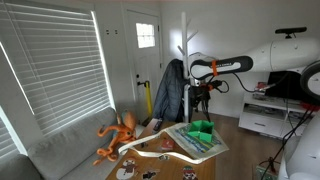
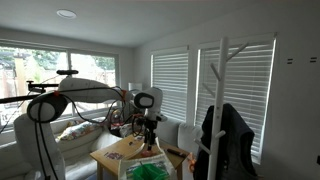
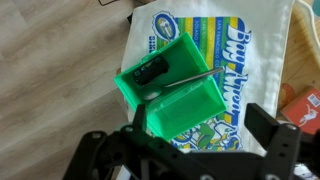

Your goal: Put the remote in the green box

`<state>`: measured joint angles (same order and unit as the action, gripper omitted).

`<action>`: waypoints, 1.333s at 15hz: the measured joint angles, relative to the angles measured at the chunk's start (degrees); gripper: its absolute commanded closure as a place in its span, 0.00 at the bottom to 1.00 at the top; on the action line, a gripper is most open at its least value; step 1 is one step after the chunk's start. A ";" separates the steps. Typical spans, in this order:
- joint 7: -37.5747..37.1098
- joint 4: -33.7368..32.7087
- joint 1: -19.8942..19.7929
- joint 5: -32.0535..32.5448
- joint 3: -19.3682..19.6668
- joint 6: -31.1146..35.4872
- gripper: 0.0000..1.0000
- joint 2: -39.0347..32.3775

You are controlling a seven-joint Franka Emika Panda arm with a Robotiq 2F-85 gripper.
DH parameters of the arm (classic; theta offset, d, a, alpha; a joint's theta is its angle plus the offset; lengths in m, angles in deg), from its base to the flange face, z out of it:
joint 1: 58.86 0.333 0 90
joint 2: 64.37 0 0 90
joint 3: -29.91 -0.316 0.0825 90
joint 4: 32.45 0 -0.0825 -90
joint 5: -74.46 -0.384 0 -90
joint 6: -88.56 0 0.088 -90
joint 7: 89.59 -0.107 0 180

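The green box (image 3: 185, 100) sits on a white printed cloth bag (image 3: 250, 50) and has two compartments. A small black remote (image 3: 151, 72) lies inside its upper-left compartment. My gripper (image 3: 200, 130) hangs above the box, open and empty, with a finger on either side of the lower compartment. In both exterior views the gripper (image 1: 203, 100) (image 2: 150, 128) is above the green box (image 1: 202, 130) (image 2: 150, 172) and clear of it.
An orange plush toy (image 1: 120, 135) sits at the table's end beside a grey sofa (image 1: 60, 150). A coat rack with a dark jacket (image 1: 170, 90) stands behind. An orange item (image 3: 305, 105) lies by the bag. Wooden tabletop (image 3: 60, 60) shows to the right.
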<state>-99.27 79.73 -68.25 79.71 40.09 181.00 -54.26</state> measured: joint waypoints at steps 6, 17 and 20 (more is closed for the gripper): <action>-0.79 0.25 -0.08 0.00 -0.01 0.00 0.00 0.90; -31.91 -19.22 0.58 -12.89 -1.79 10.78 0.00 -23.41; -39.00 -27.87 1.32 -15.23 -2.20 18.00 0.00 -32.14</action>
<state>-138.27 51.86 -66.93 64.47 37.89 199.00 -86.40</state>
